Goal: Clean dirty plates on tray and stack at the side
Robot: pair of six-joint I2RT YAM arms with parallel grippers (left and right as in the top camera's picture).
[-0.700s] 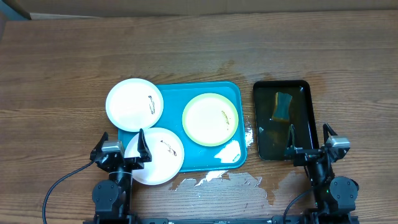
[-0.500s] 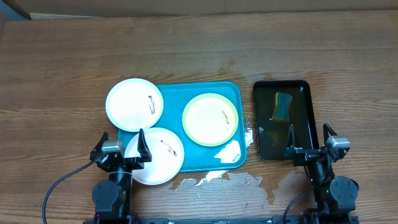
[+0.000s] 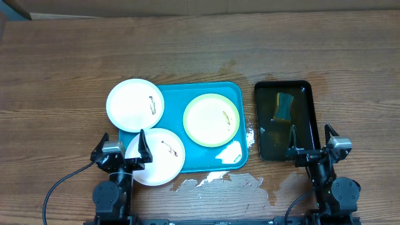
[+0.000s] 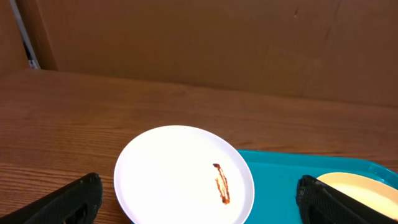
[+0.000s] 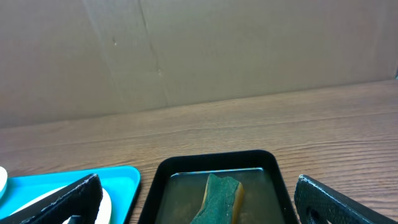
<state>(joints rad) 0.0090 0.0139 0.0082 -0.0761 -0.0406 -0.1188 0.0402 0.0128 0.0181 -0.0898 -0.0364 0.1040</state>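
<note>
The teal tray [image 3: 187, 153] lies at the table's middle. A yellow-green rimmed plate [image 3: 211, 119] sits on its right half. One white plate [image 3: 135, 105] with a dark smear overhangs the tray's far left corner. A second smeared white plate [image 3: 159, 159] overhangs its near left corner. My left gripper [image 3: 122, 147] is open and empty at that near plate's left edge. In the left wrist view [image 4: 199, 193] the far white plate [image 4: 174, 171], the tray [image 4: 280, 186] and the yellow-green plate [image 4: 360, 186] lie ahead. My right gripper [image 3: 310, 140] is open and empty.
A black tray [image 3: 306, 87] holding water and a green-yellow sponge [image 3: 284, 106] lies right of the teal tray; it shows in the right wrist view [image 5: 217, 158] with the sponge [image 5: 221, 196]. Wet patches [image 3: 219, 181] lie by the teal tray's front. A cardboard wall [image 4: 199, 43] stands behind.
</note>
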